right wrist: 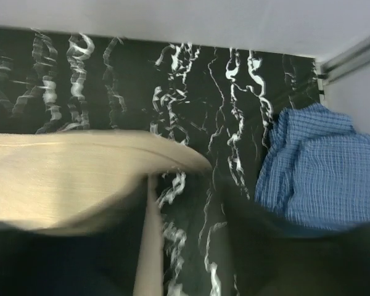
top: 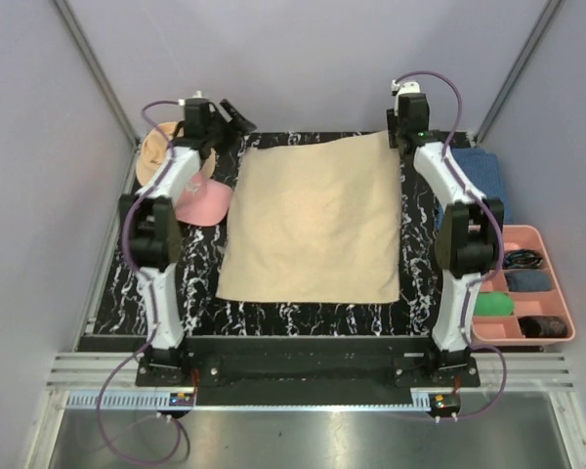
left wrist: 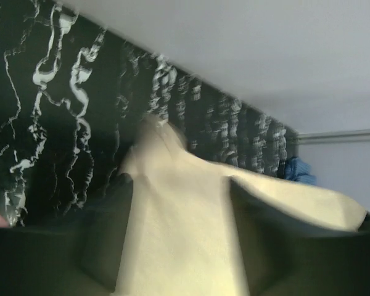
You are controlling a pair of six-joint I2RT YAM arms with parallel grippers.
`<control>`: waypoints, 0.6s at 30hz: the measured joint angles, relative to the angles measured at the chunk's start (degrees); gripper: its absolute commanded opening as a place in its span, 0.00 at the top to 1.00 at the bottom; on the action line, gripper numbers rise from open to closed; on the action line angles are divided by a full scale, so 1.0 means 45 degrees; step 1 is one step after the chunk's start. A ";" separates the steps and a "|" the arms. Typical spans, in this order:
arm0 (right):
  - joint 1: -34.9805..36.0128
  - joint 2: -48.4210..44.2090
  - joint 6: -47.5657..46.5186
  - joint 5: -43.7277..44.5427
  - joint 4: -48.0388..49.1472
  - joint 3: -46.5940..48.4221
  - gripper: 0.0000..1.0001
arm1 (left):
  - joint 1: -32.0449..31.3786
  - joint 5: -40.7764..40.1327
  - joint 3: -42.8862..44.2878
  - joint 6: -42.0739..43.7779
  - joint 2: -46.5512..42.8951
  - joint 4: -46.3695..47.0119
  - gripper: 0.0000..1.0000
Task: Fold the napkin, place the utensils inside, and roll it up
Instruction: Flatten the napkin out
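Napkin (top: 313,220): one, spread out over the middle of the table (top: 205,283), its far edge still in the air at the upper centre of the top view and not yet folded.

Left gripper (top: 237,117): at the napkin's far left corner, upper left of the frame. Its wrist view is blurred but shows the fingers standing wide, with the corner of the cloth running between them.

Right gripper (top: 398,137): at the far right corner, upper right of the frame. Its fingers stand narrowly apart with bare table showing between them and a strip of napkin edge against one finger. Neither pair pinches the cloth.

Step in hand, as judged: spreading the napkin out and letting go of its far corners.

Recommendations for the first fold, once the napkin is down:
- Close both pairs on the corners together, each taking a firm bite of cloth.
- Lift both corners evenly, so the far edge stays straight and taut.
- Carry both toward the bases at one pace.
- Lay far edge on near edge, corners matched, before letting go.

Count:
- Napkin: one.
- Utensils: none made out in any view.
- Cap (top: 203,200), pink: one, left of the napkin.
- Hat (top: 151,151), tan: one, beyond the cap.
- Blue checked cloth (top: 479,176): one, right side.
- Tray (top: 521,233), pink, with compartments: one, lower right.
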 measured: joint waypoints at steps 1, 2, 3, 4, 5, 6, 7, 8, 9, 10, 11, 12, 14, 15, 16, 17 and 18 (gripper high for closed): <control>-0.0282 0.1073 0.0170 -0.0340 -0.0044 0.0670 0.09 | 0.0000 0.0092 0.0801 0.0005 0.1020 -0.0199 0.01; -0.0534 0.1987 0.0306 -0.0670 -0.0063 0.1321 0.08 | -0.0005 0.0155 0.1370 0.0063 0.1817 -0.0282 0.01; -0.0767 0.2851 0.0316 -0.1073 -0.0151 0.1996 0.08 | -0.0010 0.0199 0.1749 0.0209 0.2346 -0.0486 0.01; -0.0971 0.3536 0.0340 -0.1443 -0.0384 0.2555 0.08 | -0.0034 0.0209 0.1977 0.0355 0.2671 -0.0821 0.01; -0.1151 0.4031 0.0355 -0.1773 -0.0627 0.3031 0.08 | -0.0058 0.0209 0.2040 0.0549 0.2778 -0.1073 0.01; -0.1292 0.4323 0.0432 -0.2152 -0.0826 0.3317 0.08 | -0.0097 0.0204 0.2040 0.0787 0.2769 -0.1350 0.01; -0.1365 0.4405 0.0520 -0.2472 -0.0996 0.3400 0.08 | -0.0121 0.0204 0.2035 0.1035 0.2633 -0.1530 0.01; -0.1413 0.4381 0.0670 -0.2885 -0.1146 0.3395 0.07 | -0.0189 0.0204 0.1967 0.1219 0.2429 -0.1554 0.01; -0.1418 0.4240 0.0894 -0.3385 -0.1219 0.3347 0.04 | -0.0233 0.0199 0.1700 0.1462 0.2050 -0.1549 0.01; -0.1394 0.3954 0.1132 -0.3920 -0.1127 0.3070 0.03 | -0.0257 0.0199 0.1341 0.1681 0.1535 -0.1632 0.01; -0.1350 0.3463 0.1418 -0.4483 -0.1117 0.2531 0.03 | -0.0282 0.0199 0.0971 0.1865 0.1010 -0.1627 0.01; -0.1302 0.2982 0.1651 -0.4964 -0.1166 0.2021 0.04 | -0.0330 0.0180 0.0403 0.2137 0.0248 -0.1651 0.01; -0.1112 0.1345 0.2297 -0.6173 -0.0928 0.0092 0.04 | -0.0413 -0.0024 -0.0568 0.2628 -0.1413 -0.1923 0.01; -0.0913 0.0253 0.2574 -0.6742 -0.0923 -0.1103 0.05 | -0.0432 -0.0141 -0.0879 0.2919 -0.2142 -0.2069 0.01; -0.0704 -0.0495 0.2739 -0.6994 -0.0811 -0.1904 0.05 | -0.0442 -0.0267 -0.1044 0.3147 -0.2691 -0.2239 0.01; -0.0321 -0.1341 0.2890 -0.7164 -0.0753 -0.2793 0.08 | -0.0442 -0.0432 -0.1219 0.3453 -0.3327 -0.2395 0.01; 0.0311 -0.2346 0.3065 -0.7363 -0.0782 -0.3789 0.10 | -0.0432 -0.0636 -0.1443 0.3793 -0.3934 -0.2535 0.01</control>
